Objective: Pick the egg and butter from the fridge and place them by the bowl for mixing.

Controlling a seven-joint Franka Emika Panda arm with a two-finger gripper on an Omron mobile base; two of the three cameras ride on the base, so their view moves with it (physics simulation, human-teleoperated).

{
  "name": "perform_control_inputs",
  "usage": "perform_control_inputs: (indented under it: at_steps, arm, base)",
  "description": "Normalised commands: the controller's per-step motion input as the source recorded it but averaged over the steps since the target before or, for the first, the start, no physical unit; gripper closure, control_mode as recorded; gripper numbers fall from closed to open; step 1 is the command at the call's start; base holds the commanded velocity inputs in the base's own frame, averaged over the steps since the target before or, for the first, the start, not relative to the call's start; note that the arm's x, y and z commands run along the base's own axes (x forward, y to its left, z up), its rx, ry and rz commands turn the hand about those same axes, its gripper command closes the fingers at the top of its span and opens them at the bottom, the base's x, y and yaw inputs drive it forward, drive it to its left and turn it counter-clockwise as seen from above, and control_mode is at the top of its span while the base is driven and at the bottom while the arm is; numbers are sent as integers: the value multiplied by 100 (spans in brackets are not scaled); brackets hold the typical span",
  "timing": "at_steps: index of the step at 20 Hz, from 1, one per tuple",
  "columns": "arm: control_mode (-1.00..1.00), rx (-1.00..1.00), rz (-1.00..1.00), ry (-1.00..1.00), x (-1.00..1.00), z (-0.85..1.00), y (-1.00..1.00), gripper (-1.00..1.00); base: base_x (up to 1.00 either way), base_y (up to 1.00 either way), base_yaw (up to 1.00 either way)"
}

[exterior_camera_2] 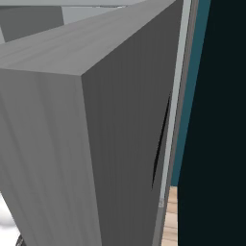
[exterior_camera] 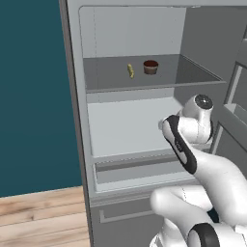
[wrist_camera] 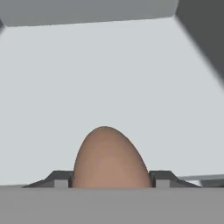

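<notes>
Gripper (wrist_camera: pixel 109 181) pinches egg (wrist_camera: pixel 109 159) between its fingers, long axis pointing forward out of the jaws, inside fridge (exterior_camera: pixel 79 144); butter (exterior_camera: pixel 130 70) on shelf above.

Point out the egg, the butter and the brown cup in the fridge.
egg (wrist_camera: pixel 109 157): hand view, middle of its brown shell, between the pincer's fingers.
butter (exterior_camera: pixel 130 70): left base view, middle of the yellow stick on the upper shelf.
brown cup (exterior_camera: pixel 151 68): left base view, its side wall.
</notes>
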Motion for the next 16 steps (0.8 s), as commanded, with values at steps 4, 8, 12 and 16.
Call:
perform_control_inputs:
  at_steps: [4,8,12,16]
  arm:
    - [-100,9,0,12,-42,52,1,100]
    - [-100,3,0,20,-59,60,30,100]
    - [-100,0,0,16,-75,65,42,100]
    - [-100,0,0,20,-66,65,37,100]
  base:
    - [0,0,0]
    - [0,0,0]
    - [0,0,0]
    - [0,0,0]
